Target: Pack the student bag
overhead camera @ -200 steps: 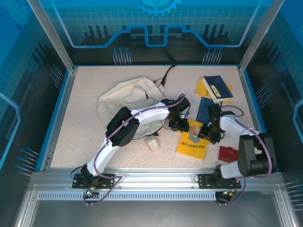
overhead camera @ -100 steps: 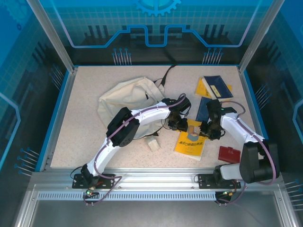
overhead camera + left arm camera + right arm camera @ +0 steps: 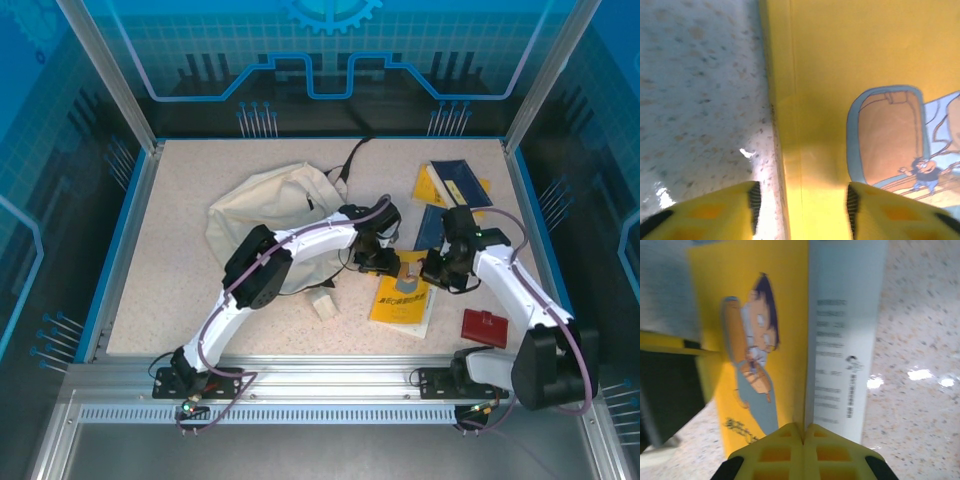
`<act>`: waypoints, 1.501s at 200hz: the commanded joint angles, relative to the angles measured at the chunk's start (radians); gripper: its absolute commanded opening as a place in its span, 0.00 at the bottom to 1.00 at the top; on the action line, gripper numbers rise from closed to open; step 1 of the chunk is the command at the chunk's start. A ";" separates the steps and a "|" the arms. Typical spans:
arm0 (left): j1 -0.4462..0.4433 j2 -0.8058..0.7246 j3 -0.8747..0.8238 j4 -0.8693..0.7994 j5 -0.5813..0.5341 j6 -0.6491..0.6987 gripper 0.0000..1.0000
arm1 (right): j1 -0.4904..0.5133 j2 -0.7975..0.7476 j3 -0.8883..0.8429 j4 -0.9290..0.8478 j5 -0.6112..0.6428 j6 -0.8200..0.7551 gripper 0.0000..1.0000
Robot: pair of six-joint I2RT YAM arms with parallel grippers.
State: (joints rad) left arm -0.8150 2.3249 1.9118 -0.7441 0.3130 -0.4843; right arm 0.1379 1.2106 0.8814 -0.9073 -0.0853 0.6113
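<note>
Pinching the yellow book (image 3: 403, 300) at its right edge with the right gripper (image 3: 804, 436), shut completely on the thin cover, probably to raise that end off the table (image 3: 170, 260). Hovering at the book's left edge with the left gripper (image 3: 802, 205), about half open, straddling that edge and clamping nothing, seemingly ready to take over. Left of the book, apart from it: the student bag (image 3: 265, 215), lying slumped.

Student bag (image 3: 262, 212) cream; book (image 3: 403, 303) yellow, cartoon print; table (image 3: 170, 290) speckled beige; case (image 3: 487, 327) red.
</note>
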 commanded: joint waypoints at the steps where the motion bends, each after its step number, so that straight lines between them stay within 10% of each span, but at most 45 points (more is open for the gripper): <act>1: 0.085 -0.182 -0.028 0.026 0.094 0.033 0.63 | 0.011 -0.061 0.085 0.055 -0.108 -0.059 0.00; 88: 0.387 -0.564 -0.418 0.228 0.208 -0.036 0.98 | 0.014 -0.025 0.269 0.264 -0.445 -0.083 0.00; 126: 0.450 -0.662 -0.574 0.390 0.308 -0.141 0.99 | 0.054 0.058 0.345 0.381 -0.545 -0.047 0.00; 248: 0.619 -0.810 -0.797 0.356 0.099 -0.222 0.99 | 0.256 0.618 0.643 0.406 -0.513 -0.033 0.00; 300: 0.603 -0.797 -0.915 0.498 0.150 -0.353 0.96 | 0.252 0.839 0.807 0.169 -0.171 -0.168 0.70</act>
State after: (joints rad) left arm -0.1986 1.5394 1.0435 -0.3431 0.4332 -0.7452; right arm 0.3920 2.0247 1.6016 -0.6033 -0.4500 0.5262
